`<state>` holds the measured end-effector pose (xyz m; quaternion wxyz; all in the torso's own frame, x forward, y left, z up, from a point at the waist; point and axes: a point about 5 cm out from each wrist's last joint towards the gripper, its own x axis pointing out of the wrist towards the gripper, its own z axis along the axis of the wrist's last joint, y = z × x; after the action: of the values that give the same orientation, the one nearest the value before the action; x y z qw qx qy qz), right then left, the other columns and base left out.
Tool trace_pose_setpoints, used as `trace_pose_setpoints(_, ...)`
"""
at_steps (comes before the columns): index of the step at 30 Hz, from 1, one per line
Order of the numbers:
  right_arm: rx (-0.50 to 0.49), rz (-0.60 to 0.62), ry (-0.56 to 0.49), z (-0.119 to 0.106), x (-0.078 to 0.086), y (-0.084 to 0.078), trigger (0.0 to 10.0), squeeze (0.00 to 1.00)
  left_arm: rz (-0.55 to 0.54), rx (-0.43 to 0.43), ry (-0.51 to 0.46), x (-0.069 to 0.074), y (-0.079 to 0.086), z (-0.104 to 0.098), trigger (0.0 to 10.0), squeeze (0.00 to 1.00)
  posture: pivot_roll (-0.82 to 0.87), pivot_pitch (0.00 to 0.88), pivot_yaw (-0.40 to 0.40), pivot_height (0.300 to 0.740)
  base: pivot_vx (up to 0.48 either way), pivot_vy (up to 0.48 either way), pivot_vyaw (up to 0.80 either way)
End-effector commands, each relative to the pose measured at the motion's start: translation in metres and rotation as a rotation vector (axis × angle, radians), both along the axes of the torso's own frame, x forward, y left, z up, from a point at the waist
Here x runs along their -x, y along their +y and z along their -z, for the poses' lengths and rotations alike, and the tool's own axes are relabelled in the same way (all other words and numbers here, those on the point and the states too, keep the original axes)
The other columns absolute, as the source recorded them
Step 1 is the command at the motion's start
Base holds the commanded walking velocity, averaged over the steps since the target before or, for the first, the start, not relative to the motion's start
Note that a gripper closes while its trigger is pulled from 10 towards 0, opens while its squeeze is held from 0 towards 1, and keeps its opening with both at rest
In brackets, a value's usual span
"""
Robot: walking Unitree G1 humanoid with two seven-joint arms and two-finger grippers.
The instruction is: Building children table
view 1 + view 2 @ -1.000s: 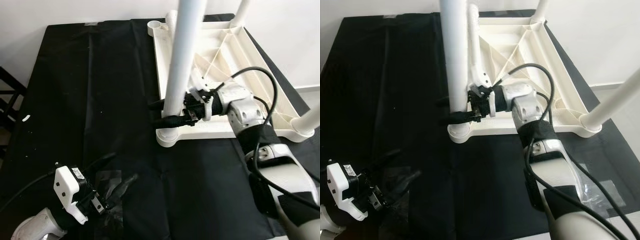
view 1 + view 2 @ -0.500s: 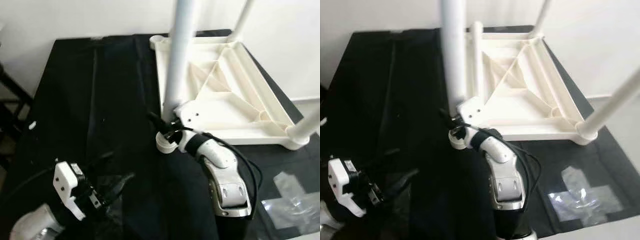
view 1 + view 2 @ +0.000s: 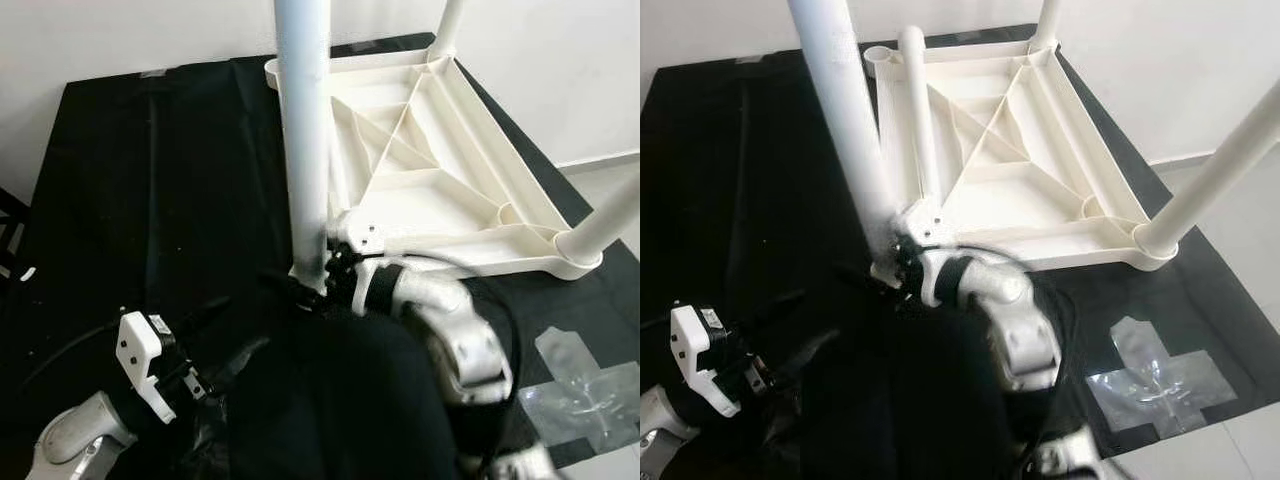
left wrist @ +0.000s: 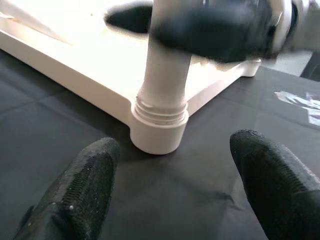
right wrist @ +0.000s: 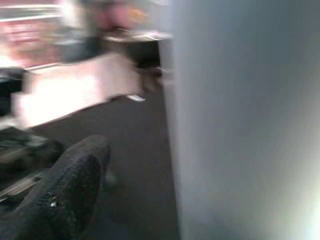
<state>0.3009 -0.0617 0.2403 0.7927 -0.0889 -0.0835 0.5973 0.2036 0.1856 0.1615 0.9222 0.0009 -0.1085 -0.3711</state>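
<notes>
A white plastic table [image 3: 440,170] lies upside down on a black cloth [image 3: 150,180]. Three legs stand in its corner sockets, and the far left socket [image 3: 878,55] has no leg. A loose leg [image 3: 917,110] lies along the left rim. My right gripper [image 3: 312,285] is at the base of the near left leg [image 3: 305,130], just above its socket [image 4: 159,132]. It is open: one finger [image 5: 65,190] stands apart from the leg [image 5: 245,125]. My left gripper [image 4: 172,165] is open, low over the cloth, pointing at that socket from a short way off.
A patch of clear tape [image 3: 1155,375] is stuck on the cloth at the near right. The cloth ends at a white wall behind and at pale floor [image 3: 610,175] on the right. A dark frame [image 3: 8,215] stands at the left edge.
The camera has shifted. My right arm has swung round from the table side to the near side, its gripper staying at the base of the near left leg. The left gripper has barely moved.
</notes>
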Motion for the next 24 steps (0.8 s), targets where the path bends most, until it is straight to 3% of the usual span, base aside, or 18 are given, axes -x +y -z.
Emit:
trace_pose_setpoints(1, 0.007, -0.121, -0.017, 0.000, 0.003, -0.001, 10.0, 0.97, 0.013, -0.014, 0.033, 0.004, 0.002, 0.004, 10.0, 0.00, -0.08, 0.250, -0.004, 0.740, 0.000, 0.000, 0.00)
trace_pose_setpoints(2, 0.037, -0.177, -0.043, -0.003, 0.001, -0.006, 10.0, 0.77, 0.014, -0.014, 0.033, 0.005, 0.002, 0.004, 10.0, 0.00, -0.07, 0.251, -0.004, 0.740, 0.000, 0.000, 0.00)
trace_pose_setpoints(3, 0.086, -0.216, -0.059, -0.007, -0.007, -0.014, 10.0, 0.00, 0.014, -0.014, 0.034, 0.006, 0.003, 0.004, 10.0, 0.00, -0.07, 0.259, -0.001, 0.740, 0.000, 0.000, 0.00)
trace_pose_setpoints(6, 0.115, -0.231, -0.064, -0.009, -0.012, -0.019, 10.0, 0.00, 0.014, -0.013, 0.034, 0.007, 0.003, 0.004, 10.0, 0.00, -0.06, 0.260, 0.000, 0.740, 0.000, 0.000, 0.00)
trace_pose_setpoints(8, 0.164, -0.285, -0.041, -0.016, -0.024, -0.029, 10.0, 0.00, 0.017, -0.013, 0.043, 0.009, 0.004, 0.004, 10.0, 0.00, -0.06, 0.270, 0.005, 0.740, 0.000, 0.000, 0.00)
trace_pose_setpoints(14, 0.155, -0.313, -0.001, -0.036, -0.047, -0.035, 10.0, 0.00, 0.027, -0.022, 0.058, 0.013, 0.004, 0.004, 10.0, 0.00, -0.03, 0.277, 0.005, 0.740, 0.000, 0.000, 0.00)
trace_pose_setpoints(18, 0.162, -0.343, 0.023, -0.037, -0.054, -0.038, 10.0, 0.00, 0.026, -0.021, 0.061, 0.015, 0.004, 0.004, 10.0, 0.00, -0.02, 0.282, -0.001, 0.740, 0.000, 0.000, 0.00)
trace_pose_setpoints(19, 0.169, -0.367, 0.033, -0.036, -0.056, -0.038, 8.5, 0.00, 0.025, -0.021, 0.063, 0.015, 0.004, 0.004, 10.0, 0.00, -0.02, 0.282, -0.001, 0.740, 0.000, 0.000, 0.00)
trace_pose_setpoints(20, 0.176, -0.381, 0.034, -0.036, -0.057, -0.038, 0.0, 0.00, 0.025, -0.021, 0.064, 0.016, 0.003, 0.004, 10.0, 0.00, -0.02, 0.283, 0.000, 0.740, 0.000, 0.000, 0.00)
trace_pose_setpoints(24, 0.189, -0.402, 0.039, -0.038, -0.059, -0.036, 0.0, 0.00, 0.024, -0.023, 0.067, 0.017, 0.003, 0.004, 10.0, 0.00, -0.02, 0.282, -0.001, 0.740, 0.000, 0.000, 0.00)
